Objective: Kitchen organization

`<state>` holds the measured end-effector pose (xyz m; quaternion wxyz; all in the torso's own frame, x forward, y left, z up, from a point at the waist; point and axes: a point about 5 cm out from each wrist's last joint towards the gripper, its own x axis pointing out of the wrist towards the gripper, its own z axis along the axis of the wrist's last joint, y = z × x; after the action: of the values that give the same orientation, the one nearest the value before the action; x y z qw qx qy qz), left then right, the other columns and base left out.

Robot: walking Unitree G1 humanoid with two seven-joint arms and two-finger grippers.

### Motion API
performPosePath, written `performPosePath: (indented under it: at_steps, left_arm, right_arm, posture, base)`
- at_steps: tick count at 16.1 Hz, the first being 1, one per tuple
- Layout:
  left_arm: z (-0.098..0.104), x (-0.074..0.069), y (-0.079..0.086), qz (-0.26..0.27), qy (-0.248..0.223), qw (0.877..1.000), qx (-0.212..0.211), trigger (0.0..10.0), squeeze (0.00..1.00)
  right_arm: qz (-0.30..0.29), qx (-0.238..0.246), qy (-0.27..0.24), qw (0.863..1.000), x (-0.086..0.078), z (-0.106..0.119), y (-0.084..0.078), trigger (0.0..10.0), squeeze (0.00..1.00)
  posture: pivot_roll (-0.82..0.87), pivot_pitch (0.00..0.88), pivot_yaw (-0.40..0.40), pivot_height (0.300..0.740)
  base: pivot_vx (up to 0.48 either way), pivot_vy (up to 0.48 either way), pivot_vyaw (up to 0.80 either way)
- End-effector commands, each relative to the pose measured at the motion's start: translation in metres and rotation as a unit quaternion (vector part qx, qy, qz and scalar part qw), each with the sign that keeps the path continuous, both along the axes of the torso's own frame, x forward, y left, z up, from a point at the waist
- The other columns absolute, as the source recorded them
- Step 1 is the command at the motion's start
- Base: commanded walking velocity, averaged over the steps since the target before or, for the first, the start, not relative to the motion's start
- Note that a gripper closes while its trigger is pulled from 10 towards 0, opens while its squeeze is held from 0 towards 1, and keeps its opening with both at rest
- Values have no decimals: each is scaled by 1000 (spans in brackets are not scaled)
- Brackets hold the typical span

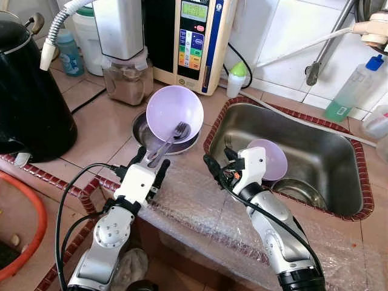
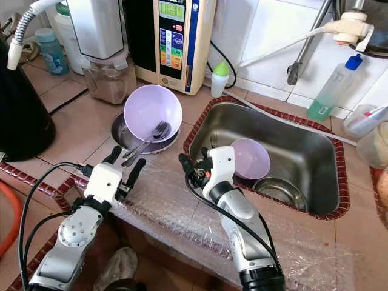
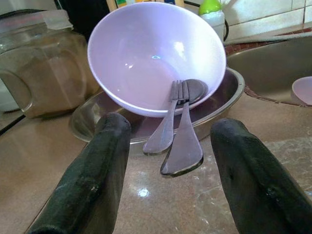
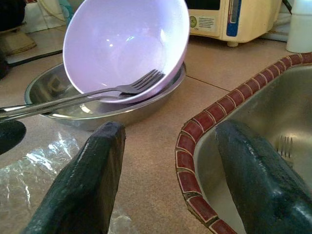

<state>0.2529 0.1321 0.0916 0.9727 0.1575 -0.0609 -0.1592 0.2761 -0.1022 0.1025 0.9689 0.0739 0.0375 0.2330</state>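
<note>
A lilac bowl [image 1: 174,112] leans tilted in a shallow steel plate [image 1: 140,128] on the tiled counter. A fork [image 3: 168,122] and a spoon [image 3: 185,141] rest against the bowl, their handles poking over the plate's rim toward me. My left gripper [image 1: 150,162] is open around the ends of those handles. My right gripper [image 1: 219,160] is open too and hovers at the left rim of the steel sink [image 1: 315,139]. A second lilac bowl [image 1: 273,159] lies in the sink, with a fork [image 4: 284,145] near it.
A black kettle [image 1: 30,103] stands at the left. A jar of brown powder [image 1: 128,82], a water machine [image 1: 194,36] and a green-capped bottle [image 1: 236,79] line the back. Bubble wrap [image 1: 194,206] covers the counter's front edge. An orange hose curves lower left.
</note>
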Motion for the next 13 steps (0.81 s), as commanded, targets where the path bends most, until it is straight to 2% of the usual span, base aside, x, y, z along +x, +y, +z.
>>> performPosePath:
  at_steps: [1,13]
  left_arm:
    - [-2,0,-4,-12,0,1000,5,0,0]
    - [-4,3,-4,-18,-25,999,14,0,0]
  right_arm:
    - [-10,-3,-7,1000,1,4,-5,10000,0]
    - [-14,-2,-8,1000,3,4,-4,10000,0]
  posture:
    - [17,0,-35,740]
    - [21,0,-30,740]
  base:
    - [0,0,0]
    - [0,0,0]
